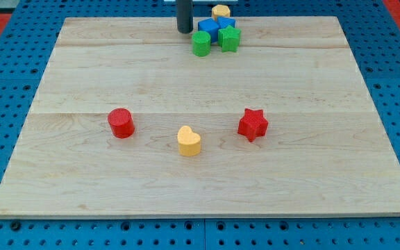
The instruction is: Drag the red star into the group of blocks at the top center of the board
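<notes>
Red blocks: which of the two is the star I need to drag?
The red star, at the view's right of the yellow heart; the red cylinder lies left. My tip is by the top group.

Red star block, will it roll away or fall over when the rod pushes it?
Probably neither. The red star-shaped block sits flat and squat on the smooth wooden board, so it should slide. Its points may make it spin if nudged off-centre. My tip is far off, beside the top blocks.
</notes>
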{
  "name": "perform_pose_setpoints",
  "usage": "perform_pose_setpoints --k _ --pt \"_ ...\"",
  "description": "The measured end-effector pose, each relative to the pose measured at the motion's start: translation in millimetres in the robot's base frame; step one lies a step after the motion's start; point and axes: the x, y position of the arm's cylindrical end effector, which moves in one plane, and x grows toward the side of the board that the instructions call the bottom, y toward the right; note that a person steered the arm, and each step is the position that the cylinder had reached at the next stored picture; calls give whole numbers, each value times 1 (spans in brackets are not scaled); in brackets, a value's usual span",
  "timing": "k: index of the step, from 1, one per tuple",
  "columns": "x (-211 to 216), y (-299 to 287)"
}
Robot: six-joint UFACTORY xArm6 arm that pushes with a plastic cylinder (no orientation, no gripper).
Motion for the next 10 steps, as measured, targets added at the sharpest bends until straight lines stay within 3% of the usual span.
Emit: perform_pose_setpoints --k 1,2,3,5,7,9,10 --pt "121 -34" --pt "181 -74" --pt "222 -51" --pt "227 141" --pt "231 169" --pt "131 170" --pt "144 204"
